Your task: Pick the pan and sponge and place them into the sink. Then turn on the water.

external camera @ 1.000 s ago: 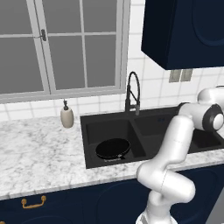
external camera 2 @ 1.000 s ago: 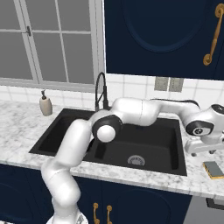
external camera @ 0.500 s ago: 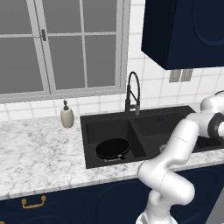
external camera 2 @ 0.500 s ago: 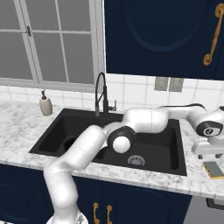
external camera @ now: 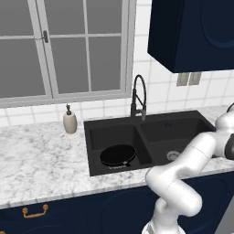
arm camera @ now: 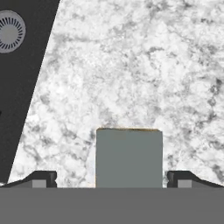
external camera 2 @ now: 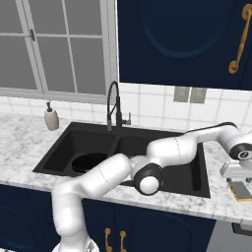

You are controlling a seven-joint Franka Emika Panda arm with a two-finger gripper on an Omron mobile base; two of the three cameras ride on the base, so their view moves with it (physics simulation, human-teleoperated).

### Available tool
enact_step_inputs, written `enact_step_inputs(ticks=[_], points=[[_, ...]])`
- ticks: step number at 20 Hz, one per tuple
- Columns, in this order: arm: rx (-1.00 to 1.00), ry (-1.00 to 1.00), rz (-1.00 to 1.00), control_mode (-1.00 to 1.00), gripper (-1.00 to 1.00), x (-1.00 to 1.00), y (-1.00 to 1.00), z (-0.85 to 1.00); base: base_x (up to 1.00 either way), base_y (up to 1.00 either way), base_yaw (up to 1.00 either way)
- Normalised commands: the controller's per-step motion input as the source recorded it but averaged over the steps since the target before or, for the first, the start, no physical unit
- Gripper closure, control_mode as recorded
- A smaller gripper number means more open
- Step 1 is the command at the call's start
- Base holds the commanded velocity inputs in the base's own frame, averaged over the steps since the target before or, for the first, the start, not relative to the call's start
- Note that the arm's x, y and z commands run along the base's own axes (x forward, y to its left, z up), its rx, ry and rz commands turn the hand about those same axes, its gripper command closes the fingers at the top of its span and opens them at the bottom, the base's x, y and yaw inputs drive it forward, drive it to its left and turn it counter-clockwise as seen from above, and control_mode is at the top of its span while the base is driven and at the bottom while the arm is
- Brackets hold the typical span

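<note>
The black pan (external camera: pixel 118 155) (external camera 2: pixel 91 161) lies in the left basin of the black sink (external camera: pixel 183 130) (external camera 2: pixel 194 179). On the marble counter right of the sink rests the sponge (external camera 2: pixel 242 191), a small yellow block with a greenish face. My gripper (external camera 2: pixel 239 178) hangs just above it, pointing down. In the hand view the sponge (arm camera: pixel 129 157) sits between my wide-apart fingertips (arm camera: pixel 43 178), and the gripper (arm camera: pixel 112 179) is open with no pad touching it. The sink's right basin and drain (arm camera: pixel 9 31) show at the upper left there. No water is in view at the faucet (external camera: pixel 138 96) (external camera 2: pixel 114 106).
A beige soap dispenser (external camera: pixel 70 121) (external camera 2: pixel 51 118) stands on the counter left of the sink. Dark blue wall cabinets (external camera 2: pixel 187 39) hang above the right side. The counter's front edge (external camera 2: pixel 231 214) runs close below the sponge. My arm spans the right basin.
The arm has swung slightly right, with the hand already over the counter beside the sink, and the hand has come down above the sponge. The jaws stayed open.
</note>
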Motion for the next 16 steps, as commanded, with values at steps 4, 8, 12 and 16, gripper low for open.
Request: enact_step_inputs(ticks=[4,8,12,16], points=[[0.06,0.0,0.0,-1.0,-1.0,0.26,-0.29,-0.21,0.0,0.0,0.0],[0.07,0.0,0.0,-1.0,-1.0,0.0,-0.26,-0.14,0.0,0.0,0.0],[0.06,0.0,0.0,-1.0,-1.0,0.0,-0.2,-0.11,0.0,0.0,0.0],[0.04,0.02,0.0,-1.0,-1.0,0.0,-0.18,-0.19,0.0,0.0,0.0]])
